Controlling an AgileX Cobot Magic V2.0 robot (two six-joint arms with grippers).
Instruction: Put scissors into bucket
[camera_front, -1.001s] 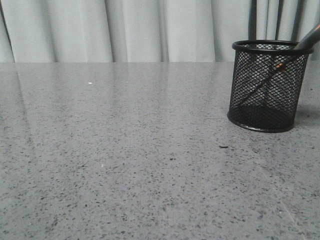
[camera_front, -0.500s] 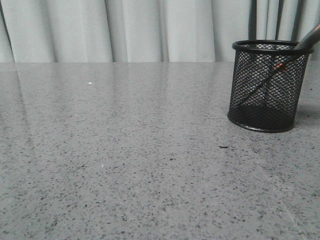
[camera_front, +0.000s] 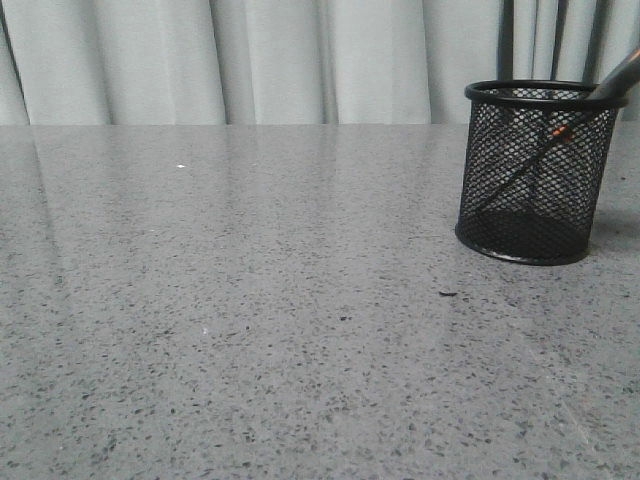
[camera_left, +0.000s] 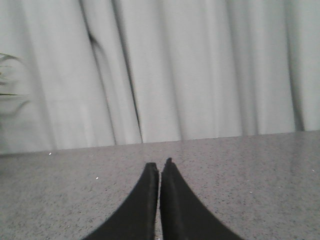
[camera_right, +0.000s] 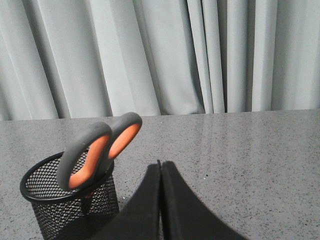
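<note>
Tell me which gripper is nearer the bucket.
Right. The right gripper, shut and empty, sits close beside the bucket, which holds the scissors. The left gripper, also shut, has no bucket in its view.

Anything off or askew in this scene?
Nothing stands out. The scissors lean blades-down in the upright bucket, handles over its rim. Both grippers are shut and empty.
</note>
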